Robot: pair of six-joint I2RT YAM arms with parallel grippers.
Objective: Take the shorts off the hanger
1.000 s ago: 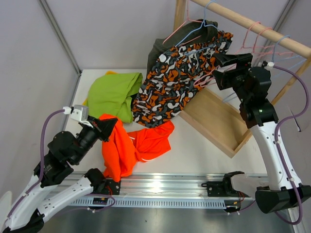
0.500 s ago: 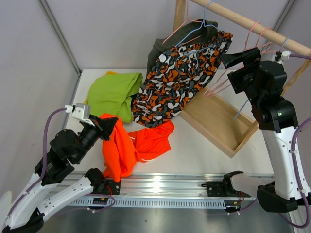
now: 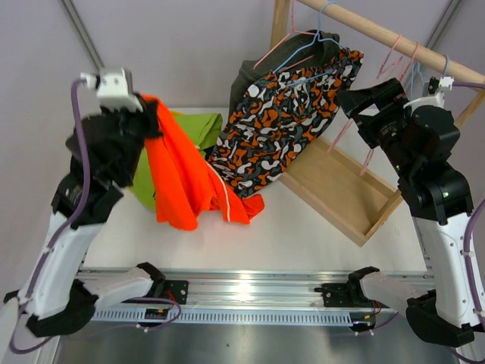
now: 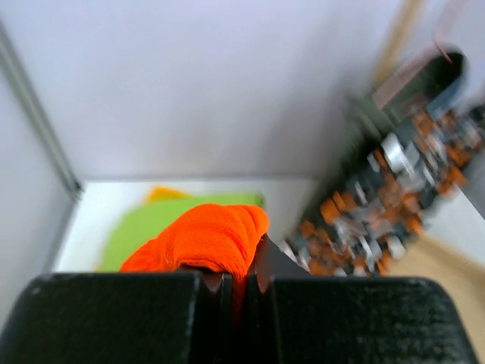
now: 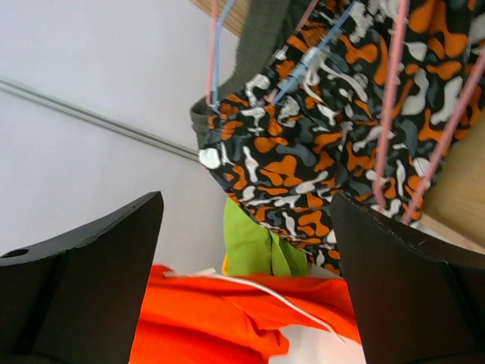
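The bright orange shorts hang in the air at the left, with my left gripper shut on their top fold. The left wrist view shows the orange shorts pinched in the left gripper. The camouflage shorts hang from a blue hanger on the wooden rod, with the dark olive shorts behind them. My right gripper stands open just right of them, holding nothing. Between the wide right gripper jaws I see the camouflage shorts. The lime green shorts lie on the table.
Several empty pink and blue hangers hang on the rod near the right wrist. The rack's wooden base frame lies on the table at the right. A metal rail runs along the near edge. Grey walls close the left and back.
My left arm has swung up high, lifting the orange shorts off the table. The right gripper has drawn back a little from the camouflage shorts and opened wider.
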